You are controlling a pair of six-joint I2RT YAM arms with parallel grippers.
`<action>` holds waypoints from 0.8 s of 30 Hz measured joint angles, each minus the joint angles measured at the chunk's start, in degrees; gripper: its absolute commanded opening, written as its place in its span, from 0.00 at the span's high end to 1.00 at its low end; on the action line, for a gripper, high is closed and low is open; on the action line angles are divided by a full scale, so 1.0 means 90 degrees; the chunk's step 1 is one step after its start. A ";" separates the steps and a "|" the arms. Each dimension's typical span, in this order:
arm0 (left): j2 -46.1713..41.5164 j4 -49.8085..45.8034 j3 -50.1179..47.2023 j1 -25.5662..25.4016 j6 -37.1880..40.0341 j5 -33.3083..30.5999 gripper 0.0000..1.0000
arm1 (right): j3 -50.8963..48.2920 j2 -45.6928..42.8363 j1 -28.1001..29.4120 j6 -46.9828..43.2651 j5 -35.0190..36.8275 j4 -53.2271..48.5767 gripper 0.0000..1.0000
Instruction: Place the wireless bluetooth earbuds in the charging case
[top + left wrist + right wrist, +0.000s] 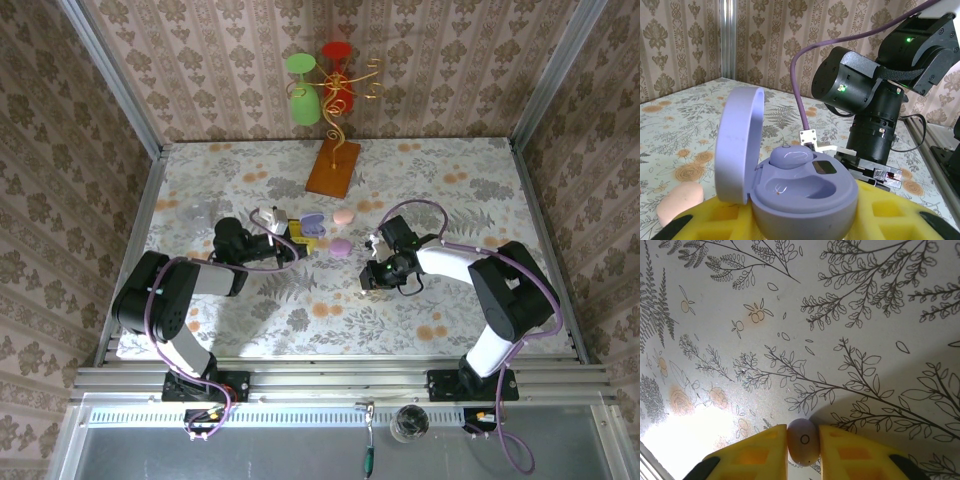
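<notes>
Right wrist view: the right gripper (803, 435) has its yellow fingers drawn narrow on a pale earbud (802, 444), pinched at the very tips over bare tablecloth (840, 315). To my eye that is the weak spot. The bud is round and glossy, so a little more squeeze or a bump could pop it out. It may also be turned the wrong way for its socket. The top view gives what this close look cannot: the bud hangs well to the right of the charging case (313, 224) and nearer the arm bases. A pink case (344, 216) and a second purple case (340, 247) lie just right of the charging case, where they could be knocked on the way in. The left gripper (296, 232) is clamped on the charging case. The left wrist view settles what is too small from above: a seated bud (790, 157) fills the far socket and the near socket (815, 189) is empty. The lid (740, 145) stands upright on the case's left, so a hard push could tilt the case in its grip.
</notes>
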 measured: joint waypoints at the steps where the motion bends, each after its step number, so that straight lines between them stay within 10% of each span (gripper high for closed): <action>1: 0.0000 0.0002 -0.0010 0.0000 0.0019 -0.0027 0.82 | 0.0000 -0.0007 0.0000 0.0010 0.0012 0.0000 0.81; 24: 0.0092 0.0022 -0.0318 -0.0814 0.1899 -0.2217 0.81 | 0.1700 -0.1588 0.0731 0.0682 0.1171 0.0027 0.82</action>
